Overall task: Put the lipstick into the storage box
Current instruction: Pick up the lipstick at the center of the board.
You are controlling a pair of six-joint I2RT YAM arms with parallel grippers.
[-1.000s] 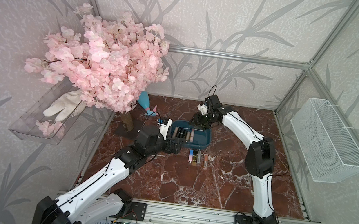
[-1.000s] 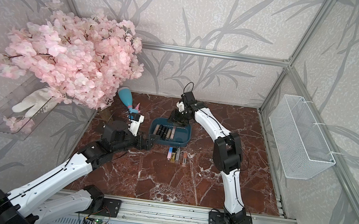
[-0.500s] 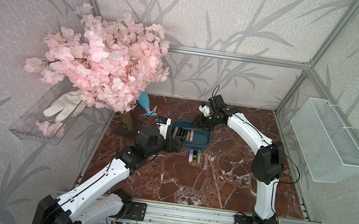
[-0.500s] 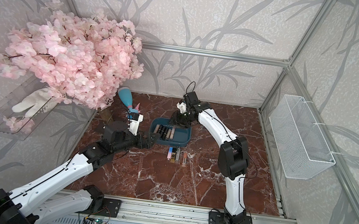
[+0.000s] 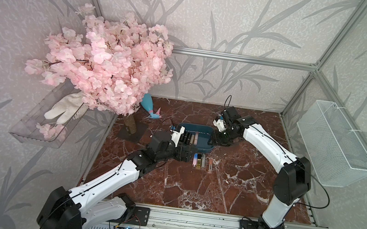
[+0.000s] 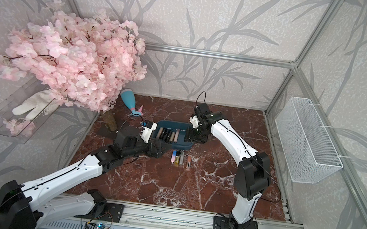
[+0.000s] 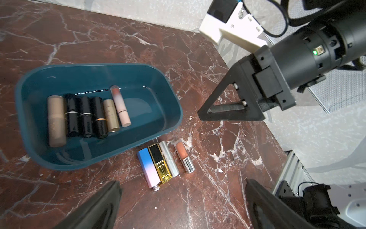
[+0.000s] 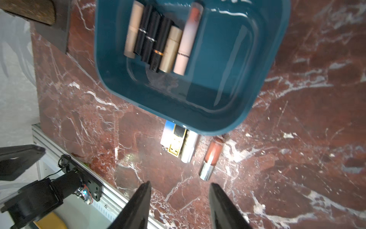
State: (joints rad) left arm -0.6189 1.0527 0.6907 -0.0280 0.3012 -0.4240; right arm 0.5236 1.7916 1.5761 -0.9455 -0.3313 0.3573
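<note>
Right now I am holding my left gripper (image 7: 182,182) spread wide and empty, well above the table (image 7: 208,194). My right gripper (image 8: 180,184) is standing half parted with nothing between its jaws.

Reading a top view as a clock face with 12 at the far side, the box (image 7: 146,111) is sitting mid-table with six sticks (image 7: 85,117) lying in its 9 o'clock half. Four more are waiting outside, just beside its 6 o'clock wall. The blue-pink stick (image 7: 149,167), gold stick (image 7: 160,162) and silver stick (image 7: 168,158) are touching side by side. The brown stick (image 7: 184,156) is lying a little apart at their 3 o'clock. All four are lying with long axes running 12 to 6.

My left gripper is sitting just at the row's 9 o'clock, nearest the blue-pink stick. My right one is hovering at the box's 3 o'clock end, with the brown stick at about its 7 o'clock. I am sending the right arm for the brown stick, and its jaws will need to straddle it across the 9-to-3 line.
</note>
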